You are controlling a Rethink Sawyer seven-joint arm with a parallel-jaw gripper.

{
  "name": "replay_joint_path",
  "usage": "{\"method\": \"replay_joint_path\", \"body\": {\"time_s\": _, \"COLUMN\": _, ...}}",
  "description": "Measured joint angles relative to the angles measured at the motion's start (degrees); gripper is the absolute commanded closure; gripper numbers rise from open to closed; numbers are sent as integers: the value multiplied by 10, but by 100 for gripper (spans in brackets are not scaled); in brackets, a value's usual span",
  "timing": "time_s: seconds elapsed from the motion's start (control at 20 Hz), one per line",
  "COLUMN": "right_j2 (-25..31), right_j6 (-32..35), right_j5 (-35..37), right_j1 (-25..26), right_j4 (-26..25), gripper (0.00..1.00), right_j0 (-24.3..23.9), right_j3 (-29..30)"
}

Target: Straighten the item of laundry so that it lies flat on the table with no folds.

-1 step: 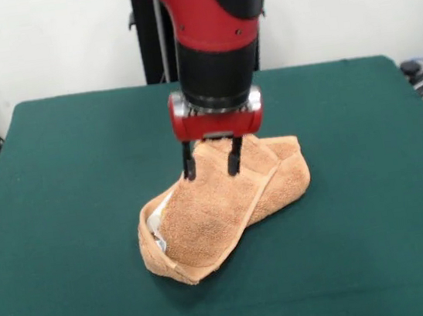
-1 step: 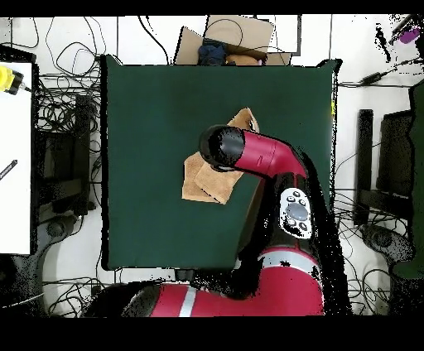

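The orange-tan terry towel (image 1: 218, 208) lies folded over on itself in a crumpled bundle near the middle of the dark green table (image 1: 60, 193), with a small white tag showing at its left fold. My gripper (image 1: 212, 162) hangs straight down over the towel's middle. Its two black fingers (image 1: 189, 163) are spread apart and their tips are above the cloth. In the overhead view the arm covers the middle of the towel (image 2: 207, 178); the gripper itself is hidden there under the arm's head.
Green table surface (image 2: 149, 116) surrounds the towel on all sides. Cables and equipment lie off the table's edges, and a cardboard box (image 2: 236, 37) sits beyond the far edge in the overhead view.
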Motion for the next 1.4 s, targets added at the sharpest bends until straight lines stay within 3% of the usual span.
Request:
{"method": "replay_joint_path", "body": {"time_s": 0.35, "right_j2": 22, "right_j6": 0, "right_j5": -96, "right_j1": 38, "right_j4": -2, "gripper": 0, "right_j0": -20, "right_j3": 20}}
{"method": "replay_joint_path", "body": {"time_s": 0.8, "right_j2": 29, "right_j6": 0, "right_j5": -107, "right_j1": 56, "right_j4": -10, "gripper": 0, "right_j0": -22, "right_j3": 32}}
{"method": "replay_joint_path", "body": {"time_s": 0.85, "right_j2": 29, "right_j6": 0, "right_j5": -107, "right_j1": 56, "right_j4": -10, "gripper": 100, "right_j0": -22, "right_j3": 32}}
{"method": "replay_joint_path", "body": {"time_s": 1.4, "right_j2": 29, "right_j6": 0, "right_j5": -107, "right_j1": 56, "right_j4": -10, "gripper": 100, "right_j0": -22, "right_j3": 35}}
